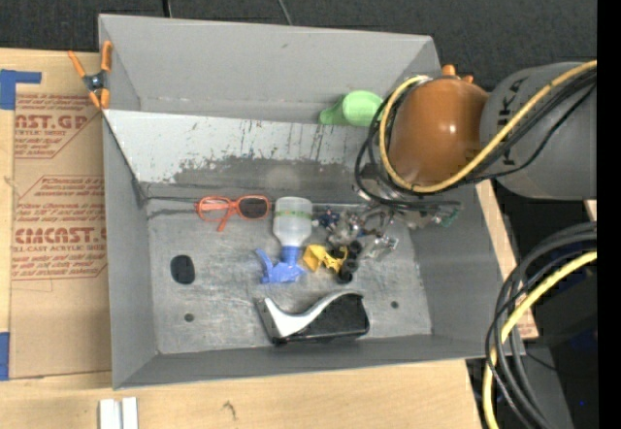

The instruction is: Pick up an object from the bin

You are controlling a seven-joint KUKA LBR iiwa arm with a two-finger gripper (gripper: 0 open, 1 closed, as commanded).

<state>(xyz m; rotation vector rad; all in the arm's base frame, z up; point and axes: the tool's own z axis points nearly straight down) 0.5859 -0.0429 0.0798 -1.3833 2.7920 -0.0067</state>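
Directly by the gripper: a small yellow and black thing (pixel 328 258) lies near the middle of the bin floor, a little right of centre, among a few small dark bits.
Gripper (pixel 374 231): it is low over the floor, just right of and slightly behind the yellow and black thing. Whether the two touch cannot be told.
Grip state: the metal end is tangled with cables and small parts, so I cannot tell whether it is open or closed. Nothing can be seen held in it.
Left neighbour: a white bottle-like thing (pixel 291 220) lies just beside the yellow and black thing, with a blue piece (pixel 278 268) at its front end.
In front: a black and white shoe-like thing (pixel 314 317) lies across the front of the floor, near the front wall and apart from the gripper.
Further left: red glasses (pixel 234 209) lie at the foot of the back slope. A black oval thing (pixel 182 269) lies alone, well apart at the left.
Behind: a green cup-like thing rests against the back wall, partly hidden by the arm's orange cover (pixel 432 131).
Container: the grey metal bin (pixel 243 68) has the arm reaching in over its right side.
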